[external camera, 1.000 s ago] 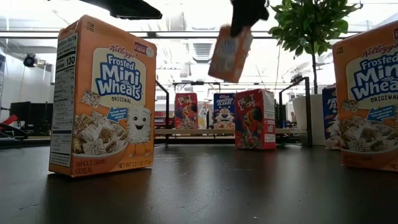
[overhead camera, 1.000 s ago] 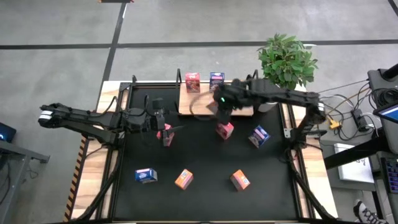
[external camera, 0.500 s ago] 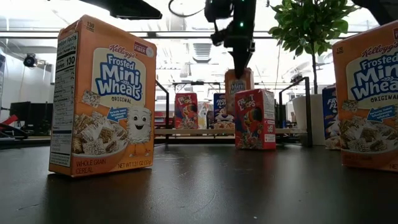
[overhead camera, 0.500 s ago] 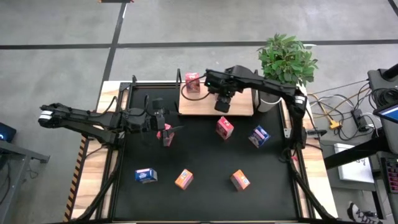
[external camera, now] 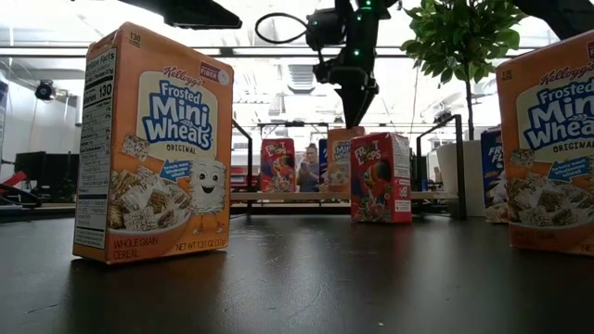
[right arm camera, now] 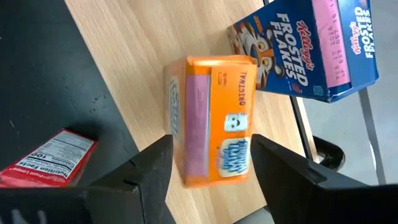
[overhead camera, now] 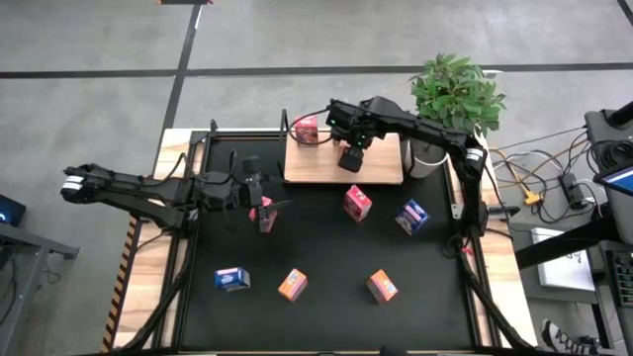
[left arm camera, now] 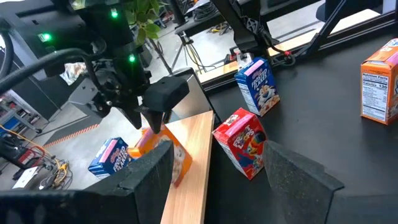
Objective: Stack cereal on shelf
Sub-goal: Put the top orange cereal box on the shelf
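Directly over the light-wood shelf board (overhead camera: 318, 166), right gripper (right arm camera: 208, 171) is closed around orange "Mini Wheats ORIGINAL" box (right arm camera: 214, 118), beside blue "Frosted Flakes" box (right arm camera: 311, 46).

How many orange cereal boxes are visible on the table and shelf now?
3. One orange box is on the shelf under the right gripper; the second box and the third box stand apart on the black table, far from the shelf.

Orange box (external camera: 153, 144): "Frosted Mini Wheats"; blue box (right arm camera: 323, 46): "Frosted Flakes".
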Controlling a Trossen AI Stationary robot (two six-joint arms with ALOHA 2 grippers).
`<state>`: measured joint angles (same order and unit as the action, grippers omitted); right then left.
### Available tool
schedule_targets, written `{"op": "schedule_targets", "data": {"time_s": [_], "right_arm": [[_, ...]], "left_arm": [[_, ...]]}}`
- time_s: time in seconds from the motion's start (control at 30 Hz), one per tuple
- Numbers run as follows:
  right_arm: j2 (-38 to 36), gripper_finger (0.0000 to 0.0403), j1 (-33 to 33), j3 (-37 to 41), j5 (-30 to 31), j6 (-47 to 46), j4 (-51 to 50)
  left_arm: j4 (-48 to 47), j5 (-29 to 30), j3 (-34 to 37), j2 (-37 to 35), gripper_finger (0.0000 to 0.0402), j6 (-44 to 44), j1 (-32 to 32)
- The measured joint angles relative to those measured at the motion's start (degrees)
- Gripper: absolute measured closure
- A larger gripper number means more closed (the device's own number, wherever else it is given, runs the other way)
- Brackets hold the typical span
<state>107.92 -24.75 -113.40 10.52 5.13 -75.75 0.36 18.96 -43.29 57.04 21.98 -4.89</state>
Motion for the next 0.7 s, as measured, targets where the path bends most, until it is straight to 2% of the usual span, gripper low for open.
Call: {"op": "schedule_targets", "data": {"time_s": [0.2,0.4,0.7], "right_arm": [[-0.16,0.02,0.12,-0.93,0.0,-1.31,0.0],[-0.63,0.0223,0.27,-3.93,1.3,-3.07,1.56],[0.64,0.032,0.43,-0.93,1.53,2.15,13.35]], "left_arm": [[0.01,-0.01,0.0,0.0,0.0171,0.0,0.0],[0.0,0.0,0.0,0.0,0.0171,0.0,0.0],[0.04,0.0,0.0,0.0,0.0171,0.02,0.0]]}}
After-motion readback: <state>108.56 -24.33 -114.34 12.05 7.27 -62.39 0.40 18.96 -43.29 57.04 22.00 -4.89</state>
